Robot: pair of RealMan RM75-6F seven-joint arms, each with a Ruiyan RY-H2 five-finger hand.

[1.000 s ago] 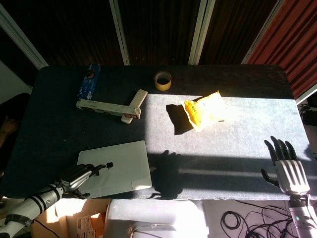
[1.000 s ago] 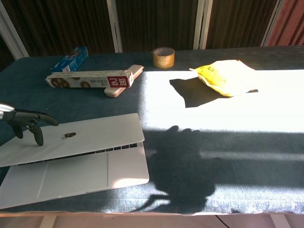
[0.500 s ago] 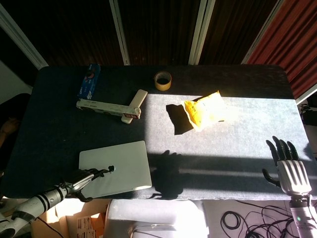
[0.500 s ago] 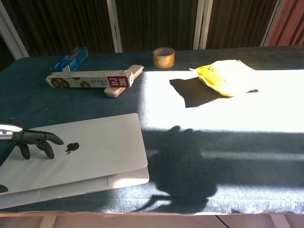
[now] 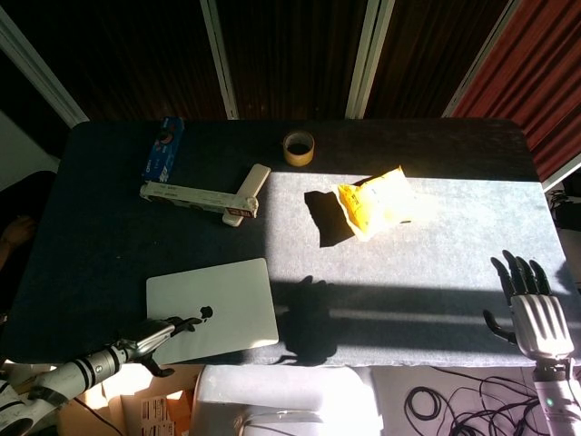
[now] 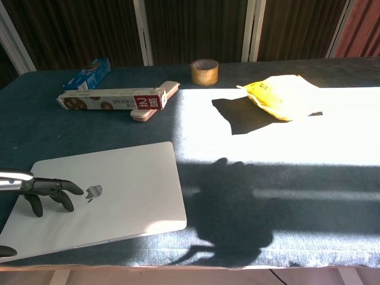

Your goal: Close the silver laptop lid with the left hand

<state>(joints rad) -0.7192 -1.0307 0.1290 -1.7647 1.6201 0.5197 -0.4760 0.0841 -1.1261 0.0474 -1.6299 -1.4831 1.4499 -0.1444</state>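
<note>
The silver laptop lies at the near left of the bench, its lid down flat on the base with no gap showing along the near or right edge in the chest view. The left robot hand sits over the lid's left part, just left of the logo, holding nothing; its fingers are stretched forward and bent downward, some tips appearing to rest on the lid (actual contact is hard to confirm). The right robot hand is at the bench's near right edge, fingers spread and empty, well apart from everything.

The closing looks essentially finished. To end it well, a light downward press with flat fingers near the middle of the lid's free edge would confirm it is seated, and then the left robot hand should lift straight up rather than drag, since sliding could push the laptop towards the near edge it already lies close to. The biscuit box, the blue packet, the tape roll and the yellow bag lie far back, out of the way.
</note>
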